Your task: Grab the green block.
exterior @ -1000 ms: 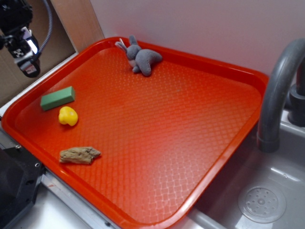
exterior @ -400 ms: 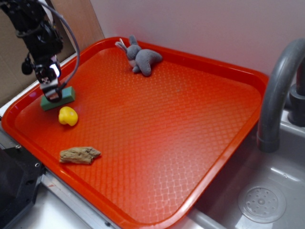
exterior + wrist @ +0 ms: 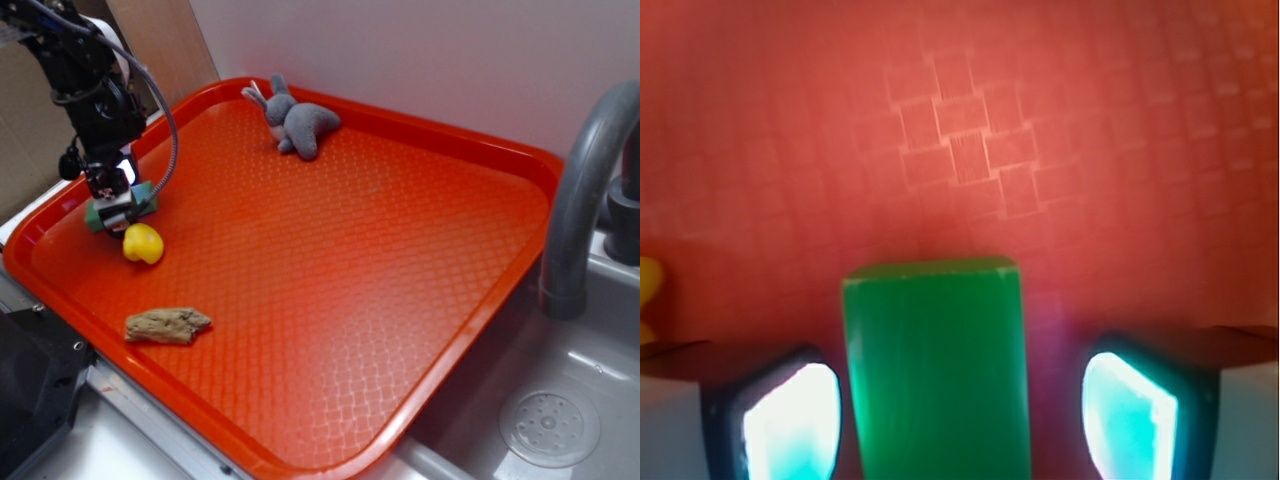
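red waffle-textured plastic fills most of my screen: a big tray (image 3: 400, 290) sitting on a metal counter, pale wall behind it, a grey sink (image 3: 560, 420) with a curved grey faucet (image 3: 580, 200) off at the right edge.

the green block (image 3: 96, 213) lies flat on the tray floor near the tray's left rim. from the exterior view i only see slivers of it, since the arm's head covers most of it. on the wrist view the green block (image 3: 935, 365) runs lengthwise up the middle of the picture, its near end cut off by the bottom edge.

my gripper (image 3: 117, 207) is down at the block, pointing at the tray. on the wrist view the gripper (image 3: 960, 415) shows one finger on each side of the block, the pads glowing pale blue-green. the fingers (image 3: 790, 420) are spread wider than the block, with red tray showing in a narrow gap on the left side and a wider gap on the right. nothing is gripped; i see no pad touching the green.

just beside the block, toward the camera, sits a round yellow toy (image 3: 143, 243), its edge also peeking in at the far left of the wrist picture. farther along the left rim lies a rough brown piece (image 3: 167, 325). a grey plush animal (image 3: 297, 122) rests near the far rim, well apart from the rest.
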Robot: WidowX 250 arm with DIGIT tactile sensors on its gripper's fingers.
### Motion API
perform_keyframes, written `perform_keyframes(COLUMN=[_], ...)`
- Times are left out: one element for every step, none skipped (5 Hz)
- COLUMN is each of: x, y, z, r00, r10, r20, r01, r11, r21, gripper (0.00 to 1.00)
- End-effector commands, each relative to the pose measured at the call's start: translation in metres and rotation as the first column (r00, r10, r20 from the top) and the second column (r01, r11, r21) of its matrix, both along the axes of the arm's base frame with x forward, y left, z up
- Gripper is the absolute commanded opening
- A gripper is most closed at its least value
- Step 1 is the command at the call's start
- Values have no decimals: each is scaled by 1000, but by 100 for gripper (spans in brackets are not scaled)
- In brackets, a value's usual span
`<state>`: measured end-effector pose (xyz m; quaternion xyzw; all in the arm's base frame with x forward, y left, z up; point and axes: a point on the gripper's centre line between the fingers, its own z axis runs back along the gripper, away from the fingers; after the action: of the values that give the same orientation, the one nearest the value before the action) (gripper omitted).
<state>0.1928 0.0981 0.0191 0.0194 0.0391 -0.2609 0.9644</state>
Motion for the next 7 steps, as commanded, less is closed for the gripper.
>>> perform_keyframes(x=[1,1,1,7,17,22,19], y=[-3,-4,-4,-8,-22,-41,-65], z=[-13,-12,-9,31,81,131,182], r00=[999,999,999,992,934,858,787], r10=[-37,-38,-36,105,323,493,602], r20=[-17,-11,3,64,149,143,138], r01=[38,39,36,-111,-344,-508,-611], r11=[998,998,997,988,927,856,791], r21=[47,46,64,110,149,96,33], gripper=[0,0,0,0,0,0,0])
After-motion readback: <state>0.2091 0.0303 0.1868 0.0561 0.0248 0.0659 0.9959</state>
